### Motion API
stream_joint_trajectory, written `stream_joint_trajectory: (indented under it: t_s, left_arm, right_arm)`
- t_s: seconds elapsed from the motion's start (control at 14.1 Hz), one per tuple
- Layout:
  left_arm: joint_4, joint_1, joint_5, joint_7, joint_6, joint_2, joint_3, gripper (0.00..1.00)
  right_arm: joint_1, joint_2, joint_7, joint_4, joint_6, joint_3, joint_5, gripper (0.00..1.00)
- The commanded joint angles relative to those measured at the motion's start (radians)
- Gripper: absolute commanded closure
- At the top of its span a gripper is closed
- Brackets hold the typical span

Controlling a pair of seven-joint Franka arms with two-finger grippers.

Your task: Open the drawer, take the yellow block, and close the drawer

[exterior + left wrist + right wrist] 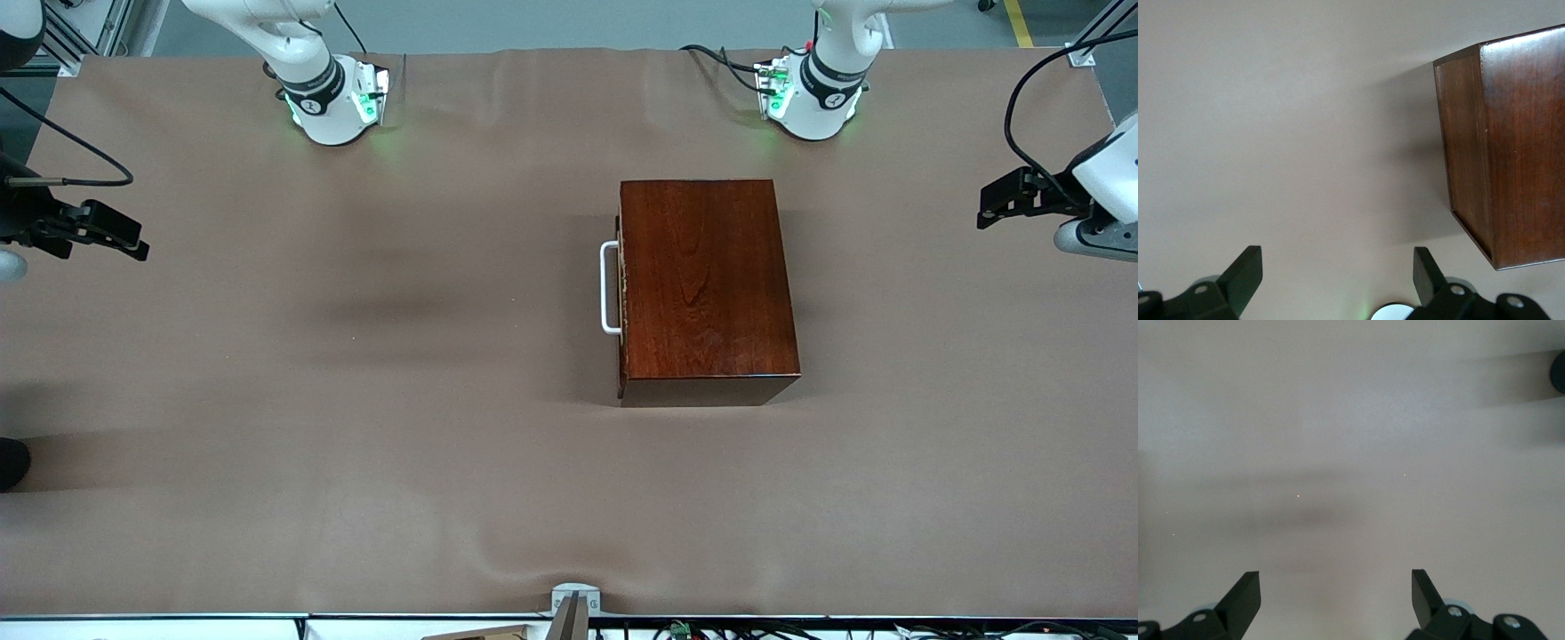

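The dark reddish-brown wooden box (pixel 707 289) stands on the brown table, nearer the left arm's end. Its drawer (pixel 621 293) is shut, with the white U-shaped handle (pixel 609 287) facing the right arm's end. The box also shows in the left wrist view (pixel 1501 143). The yellow block is hidden. My left gripper (pixel 1000 203) is open and empty, up over the table edge at the left arm's end; it also shows in its wrist view (pixel 1337 270). My right gripper (pixel 116 236) is open and empty, over the edge at the right arm's end, and shows in its own view (pixel 1335 590).
The two arm bases (pixel 333 98) (pixel 813 93) stand along the table edge farthest from the front camera. A small grey mount (pixel 573 600) sits at the nearest edge. The brown cloth (pixel 356 400) lies slightly wrinkled.
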Motion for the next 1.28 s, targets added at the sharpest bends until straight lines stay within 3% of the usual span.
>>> stream_joint_trajectory:
  t_s: [0.0, 0.21, 0.71, 1.21]
  left_arm:
    - [0.046, -0.025, 0.007, -0.084, -0.002, 0.035, -0.019, 0.0]
    - [0.129, -0.075, 0.006, -0.169, -0.002, 0.106, -0.026, 0.0]
    - [0.227, -0.299, 0.015, -0.511, 0.056, 0.255, -0.023, 0.0]
    - [0.24, -0.405, 0.015, -0.724, 0.095, 0.298, -0.023, 0.0]
  right_arm:
    - [-0.006, -0.017, 0.002, -0.012, 0.0, 0.006, 0.012, 0.0]
    - [-0.006, -0.017, 0.002, -0.012, 0.0, 0.006, 0.01, 0.0]
    - [-0.006, -0.017, 0.002, -0.012, -0.002, 0.006, 0.012, 0.0]
    - [-0.006, -0.017, 0.002, -0.012, -0.002, 0.006, 0.012, 0.0]
